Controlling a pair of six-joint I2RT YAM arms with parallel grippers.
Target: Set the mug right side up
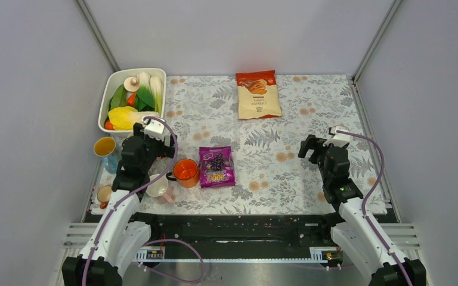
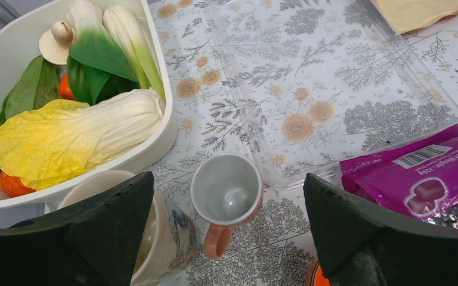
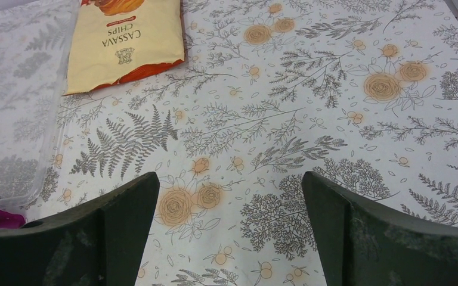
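Left tool (image 2: 228,176) is boxed in: veggie tub (image 2: 168,128) ahead-left, floral mug (image 2: 176,238) close on the left, purple snack bag (image 2: 417,179) to the right. Right tool (image 3: 229,174) has bare table (image 3: 334,119) all round, chips bag (image 3: 131,42) ahead-left.

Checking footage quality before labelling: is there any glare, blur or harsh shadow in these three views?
Top external: soft, even light, only faint shadows, everything sharp. Left wrist: the dark left fingers close to the lens look soft; the clear tray and purple packet carry a mild sheen. Right wrist: the right fingers are soft too, the tablecloth print is crisp, no glare.
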